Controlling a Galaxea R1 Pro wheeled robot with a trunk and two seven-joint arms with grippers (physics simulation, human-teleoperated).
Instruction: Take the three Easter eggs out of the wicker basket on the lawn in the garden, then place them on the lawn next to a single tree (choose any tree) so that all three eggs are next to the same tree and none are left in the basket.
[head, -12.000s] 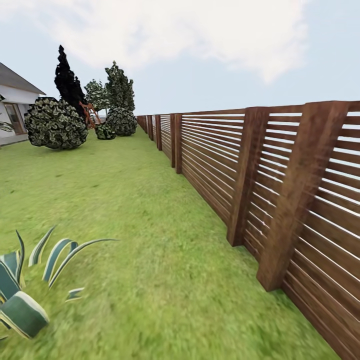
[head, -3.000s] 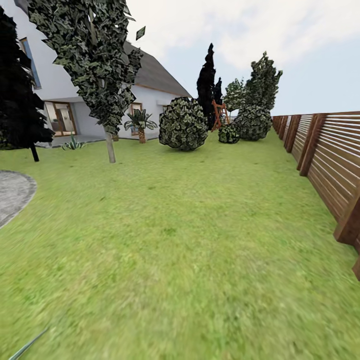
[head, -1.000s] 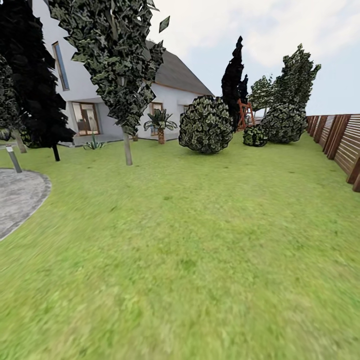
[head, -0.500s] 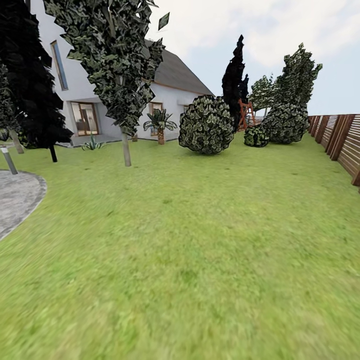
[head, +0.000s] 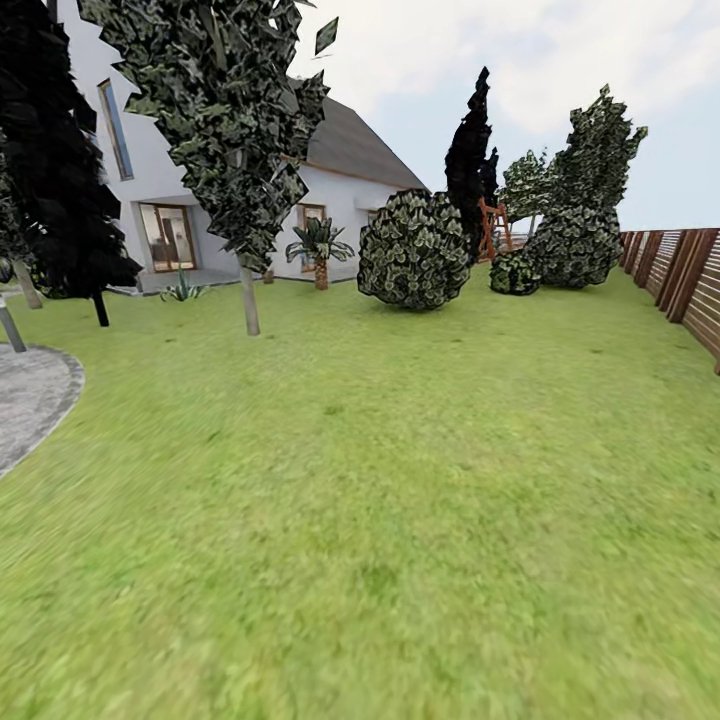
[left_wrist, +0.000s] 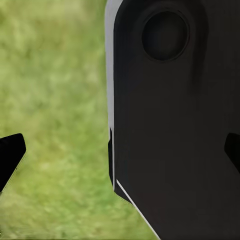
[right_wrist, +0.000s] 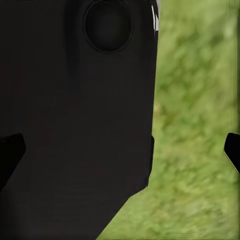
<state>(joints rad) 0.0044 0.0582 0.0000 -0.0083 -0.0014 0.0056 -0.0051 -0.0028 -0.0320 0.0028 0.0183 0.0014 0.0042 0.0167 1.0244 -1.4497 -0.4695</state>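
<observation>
The lawn (head: 400, 480) stretches wide and green ahead of me in the head view. A tree (head: 249, 300) with a slim pale trunk and dark blossom-flecked leaves stands left of centre on the grass, before the white house (head: 345, 190). In the left wrist view, my left gripper (left_wrist: 121, 152) is open, its dark fingertips (left_wrist: 10, 155) far apart over grass, with a black part of my own body between them. My right gripper (right_wrist: 121, 150) is open too, with nothing held, over grass and the same black body.
A brown slat fence (head: 690, 280) bounds the lawn on the right. Grey paving (head: 30, 395) curves in at the left edge beside a short post (head: 10, 325). A near-black tree (head: 70, 200), a round bush (head: 412, 250), a small palm (head: 320, 250) and more shrubs (head: 575, 245) stand farther back.
Over twelve seconds the head view has swung from the fence line to the house and trees. In the last second it drifted only slightly, the paving sliding toward the left edge.
</observation>
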